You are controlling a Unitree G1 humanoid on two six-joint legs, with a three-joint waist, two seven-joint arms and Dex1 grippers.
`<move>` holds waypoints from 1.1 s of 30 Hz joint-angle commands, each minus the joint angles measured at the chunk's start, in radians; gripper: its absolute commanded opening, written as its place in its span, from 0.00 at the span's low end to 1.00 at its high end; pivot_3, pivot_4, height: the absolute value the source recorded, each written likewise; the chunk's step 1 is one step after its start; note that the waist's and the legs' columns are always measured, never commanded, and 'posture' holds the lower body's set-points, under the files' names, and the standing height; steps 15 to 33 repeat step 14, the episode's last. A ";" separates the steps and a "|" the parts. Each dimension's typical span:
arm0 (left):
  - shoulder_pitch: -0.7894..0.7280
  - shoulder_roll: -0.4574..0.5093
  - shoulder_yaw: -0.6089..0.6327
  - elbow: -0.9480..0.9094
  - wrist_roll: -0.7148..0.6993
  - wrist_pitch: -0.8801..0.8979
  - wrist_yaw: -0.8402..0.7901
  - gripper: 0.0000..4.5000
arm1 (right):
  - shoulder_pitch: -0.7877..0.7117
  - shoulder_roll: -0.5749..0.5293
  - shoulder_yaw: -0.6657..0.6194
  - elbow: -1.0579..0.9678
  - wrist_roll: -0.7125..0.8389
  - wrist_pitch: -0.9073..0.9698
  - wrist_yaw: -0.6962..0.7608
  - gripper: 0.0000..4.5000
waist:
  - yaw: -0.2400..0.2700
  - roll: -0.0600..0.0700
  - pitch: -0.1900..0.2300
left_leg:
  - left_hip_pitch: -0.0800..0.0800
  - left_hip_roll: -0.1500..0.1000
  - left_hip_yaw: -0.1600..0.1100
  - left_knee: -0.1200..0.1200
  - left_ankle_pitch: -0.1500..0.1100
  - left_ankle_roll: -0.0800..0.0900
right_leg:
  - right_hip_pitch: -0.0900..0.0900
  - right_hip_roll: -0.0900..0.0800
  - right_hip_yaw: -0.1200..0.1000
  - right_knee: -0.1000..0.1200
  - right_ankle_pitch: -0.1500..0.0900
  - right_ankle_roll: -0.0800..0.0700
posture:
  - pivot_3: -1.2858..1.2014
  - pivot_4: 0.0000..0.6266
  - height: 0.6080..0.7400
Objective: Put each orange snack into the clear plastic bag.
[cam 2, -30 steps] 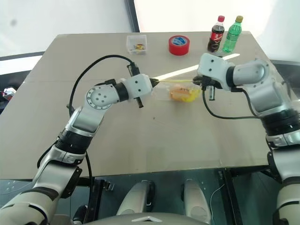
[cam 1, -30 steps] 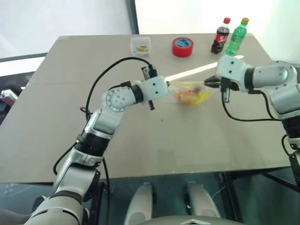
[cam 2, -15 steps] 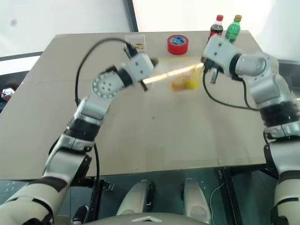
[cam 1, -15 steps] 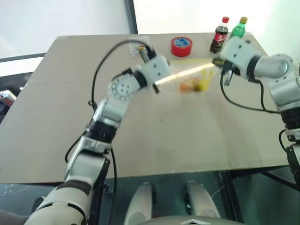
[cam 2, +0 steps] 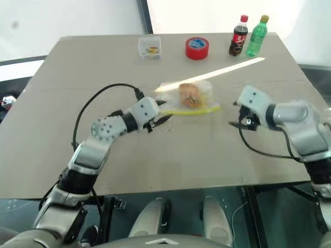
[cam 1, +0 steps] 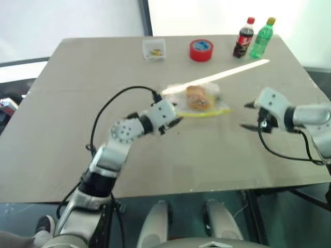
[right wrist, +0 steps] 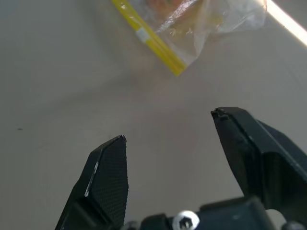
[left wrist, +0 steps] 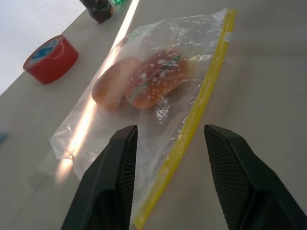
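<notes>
The clear plastic bag (cam 1: 204,103) lies flat on the table, its yellow strip (left wrist: 199,115) along the near edge. Two orange snacks (left wrist: 160,76) (left wrist: 112,88) sit side by side inside it. My left gripper (cam 1: 175,121) is open just short of the bag's near-left corner, its fingers (left wrist: 122,158) apart with nothing between them. My right gripper (cam 1: 247,115) stands open off to the bag's right, clear of it. In the right wrist view the bag's corner (right wrist: 163,38) lies ahead of the spread fingers (right wrist: 112,167).
At the table's far edge stand a small clear box (cam 1: 154,50), a red tape roll (cam 1: 201,50), a cola bottle (cam 1: 244,39) and a green bottle (cam 1: 261,39). A bright strip of sunlight (cam 1: 232,71) crosses the table behind the bag.
Both grippers held the bag up by its yellow strip, lifted it, then opened and let go. The bag with the snacks now lies on the table; both arms have dropped and drawn back.
</notes>
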 commanded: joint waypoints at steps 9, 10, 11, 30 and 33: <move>0.259 0.032 0.454 -0.360 -0.333 0.307 -0.002 0.48 | 0.217 0.003 -0.455 0.004 0.361 0.092 0.087 0.69 | -0.003 -0.001 0.000 | 0.012 0.003 0.001 0.002 0.000 0.000 | 0.011 0.003 0.001 0.000 0.000 0.000 | 0.52 0.24 1.00; 0.284 0.046 0.481 -0.371 -0.353 0.311 -0.009 0.48 | 0.222 -0.007 -0.472 0.015 0.387 0.111 0.103 0.69 | -0.003 -0.001 0.000 | 0.011 0.003 0.001 0.002 0.000 0.000 | 0.011 0.003 0.001 -0.001 0.000 0.000 | 0.52 0.24 1.00; 0.307 0.061 0.503 -0.379 -0.372 0.315 -0.016 0.48 | 0.221 -0.016 -0.487 0.028 0.408 0.129 0.112 0.69 | -0.004 -0.001 0.000 | 0.011 0.003 0.001 0.002 0.000 0.000 | 0.011 0.003 0.001 -0.001 0.000 0.000 | 0.52 0.24 1.00; 0.358 0.106 0.556 -0.394 -0.420 0.324 -0.029 0.48 | 0.196 -0.036 -0.527 0.087 0.468 0.172 0.128 0.69 | -0.003 -0.001 0.000 | 0.011 0.003 0.002 0.002 0.000 0.000 | 0.011 0.003 0.002 -0.002 0.000 0.000 | 0.52 0.24 1.00; 0.358 0.106 0.556 -0.394 -0.420 0.324 -0.029 0.48 | 0.196 -0.036 -0.527 0.087 0.468 0.172 0.128 0.69 | -0.003 -0.001 0.000 | 0.011 0.003 0.002 0.002 0.000 0.000 | 0.011 0.003 0.002 -0.002 0.000 0.000 | 0.52 0.24 1.00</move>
